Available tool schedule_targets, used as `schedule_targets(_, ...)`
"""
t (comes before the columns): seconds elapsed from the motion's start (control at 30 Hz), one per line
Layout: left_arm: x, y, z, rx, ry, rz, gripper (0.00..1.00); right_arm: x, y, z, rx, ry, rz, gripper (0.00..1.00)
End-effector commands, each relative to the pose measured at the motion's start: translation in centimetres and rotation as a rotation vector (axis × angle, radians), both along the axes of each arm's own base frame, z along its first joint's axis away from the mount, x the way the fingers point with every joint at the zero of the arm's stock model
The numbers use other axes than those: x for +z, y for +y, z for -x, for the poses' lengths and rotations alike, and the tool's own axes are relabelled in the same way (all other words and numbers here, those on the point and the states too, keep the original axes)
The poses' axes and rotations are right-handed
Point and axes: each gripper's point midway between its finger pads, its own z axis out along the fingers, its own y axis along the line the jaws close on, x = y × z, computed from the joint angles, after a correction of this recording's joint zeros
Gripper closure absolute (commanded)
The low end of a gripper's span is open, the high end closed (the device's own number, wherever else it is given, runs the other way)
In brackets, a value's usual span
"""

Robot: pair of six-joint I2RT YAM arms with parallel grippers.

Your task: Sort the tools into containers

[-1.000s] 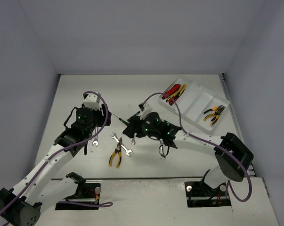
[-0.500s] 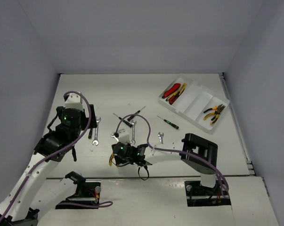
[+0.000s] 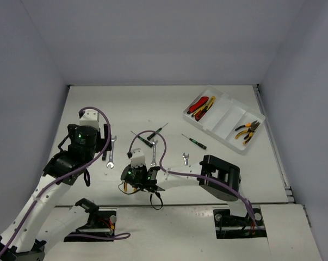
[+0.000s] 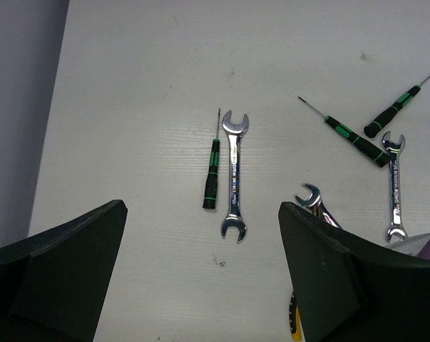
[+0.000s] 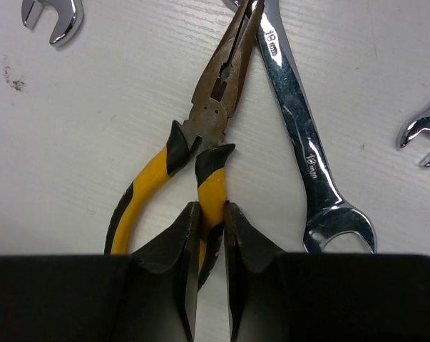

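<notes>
My right pincer (image 5: 211, 215) is clenched on one handle of the pliers (image 5: 213, 114), flat on the bench (image 5: 86, 121) just beside a wrench (image 5: 300, 142) stamped what reads like "18". Left pincer (image 4: 202, 214) released, over the second wrench (image 4: 234, 174).

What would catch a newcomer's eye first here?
The right gripper, low at the table's near middle, has its fingers pinched on one yellow handle of the pliers beside a silver wrench. The left gripper hangs open above a second wrench and a screwdriver. A white tray at the far right holds utility knives and more pliers.
</notes>
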Motion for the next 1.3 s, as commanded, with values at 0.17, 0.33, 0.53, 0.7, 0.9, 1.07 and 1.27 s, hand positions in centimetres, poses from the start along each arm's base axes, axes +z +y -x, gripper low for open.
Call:
schedule_targets(0.17, 3.0, 1.4, -0.9, 0.034, -0.091, -0.029, 0.15, 8.1, -2.5, -4.7, -0.012, -0.213, 0.085, 1.0)
schedule_targets(0.33, 2.0, 1.5, -0.8, 0.03, -0.085, -0.017, 0.15, 13.7, -7.4, -9.7, -0.105, -0.295, 0.062, 1.0)
schedule_targets(0.53, 1.0, 1.3, -0.9, 0.012, -0.063, -0.011, 0.15, 16.8, -19.4, -16.4, -0.313, -0.343, 0.119, 1.0)
schedule_targets(0.7, 0.6, 1.2, -0.8, -0.004, -0.052, 0.002, 0.15, 18.3, -30.7, -20.1, -0.49, -0.349, 0.17, 1.0)
schedule_targets(0.9, 0.7, 1.5, -0.5, -0.002, -0.062, 0.013, 0.15, 16.9, -41.2, -22.1, -0.701, -0.301, 0.242, 1.0)
schedule_targets(1.07, 0.8, 1.9, -0.2, 0.002, -0.072, 0.007, 0.15, 13.2, -48.0, -22.6, -0.836, -0.205, 0.277, 1.0)
schedule_targets(1.27, 0.9, 2.2, 0.2, 0.004, -0.084, 0.008, 0.15, 9.2, -51.8, -23.3, -0.94, -0.131, 0.299, 1.0)
